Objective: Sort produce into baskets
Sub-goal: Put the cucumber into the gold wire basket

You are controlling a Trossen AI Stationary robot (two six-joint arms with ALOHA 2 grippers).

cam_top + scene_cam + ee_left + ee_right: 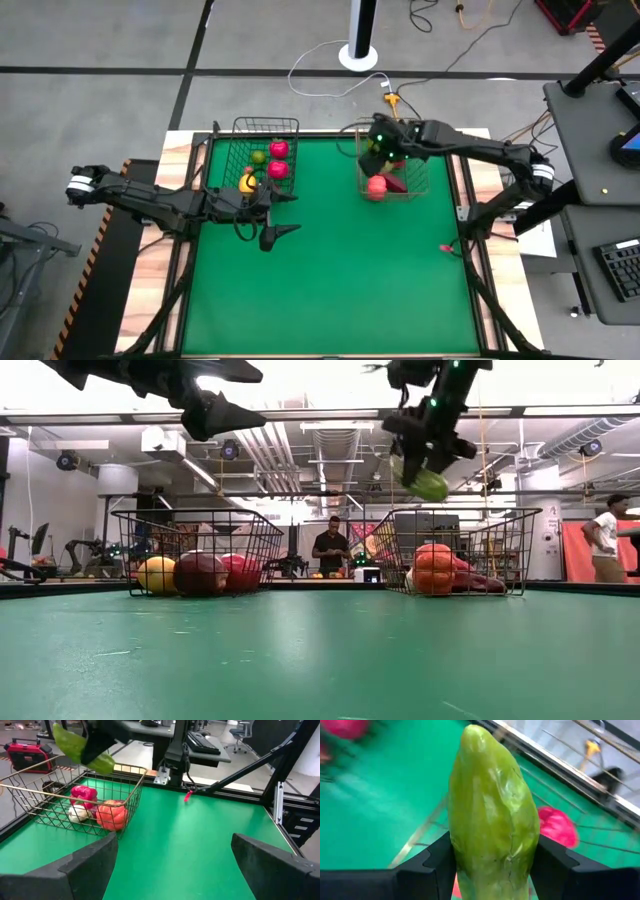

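green pepper (492, 815) in right gripper (492, 865) above copper basket (418, 190)

A green table (330, 290) carries a small red scrap (444, 248) near its right edge, while a keyboard (620, 268) lies on a side desk and two people (331, 548) stand beyond.

One camera hangs overhead, looking straight down on the whole green table (330, 270). Another sits at table-top height, facing level across it into the room. Each wrist camera looks forward past its own arm's fingers, the right one very close to what fills it. High, low and left wrist views share the copper-brown basket (420, 185).
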